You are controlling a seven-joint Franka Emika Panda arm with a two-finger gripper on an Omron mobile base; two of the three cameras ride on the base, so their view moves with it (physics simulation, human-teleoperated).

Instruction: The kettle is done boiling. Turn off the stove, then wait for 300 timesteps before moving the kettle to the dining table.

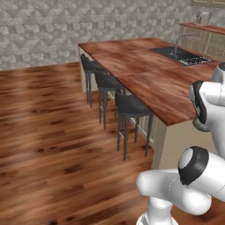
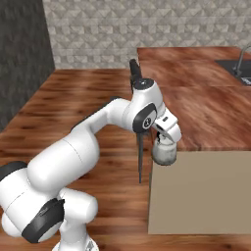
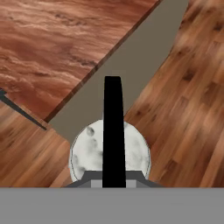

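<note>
The kettle hangs under the claw, which is clenched on its thin black handle. From above, looking down the hand, the handle runs straight across the round mottled-silver body. The kettle is in the air, just off the near corner of the island, level with or a little below the edge of the tabletop and over the wood floor, beside the beige side panel. It touches neither the top nor the floor, as far as I can tell.

So the carrying step looks to be in hand: the kettle is up and at the dining table, but not yet set down.

The next move, I'd judge, calls for lifting it clear of the table's edge, bringing it in over the wood top, then lowering it upright onto a bare patch before letting go. The corner is close, so a low swing could knock the kettle against it.

Farther out, dark stools stand along the island's long side, and a sink with a tap sits on the side across from them.
</note>
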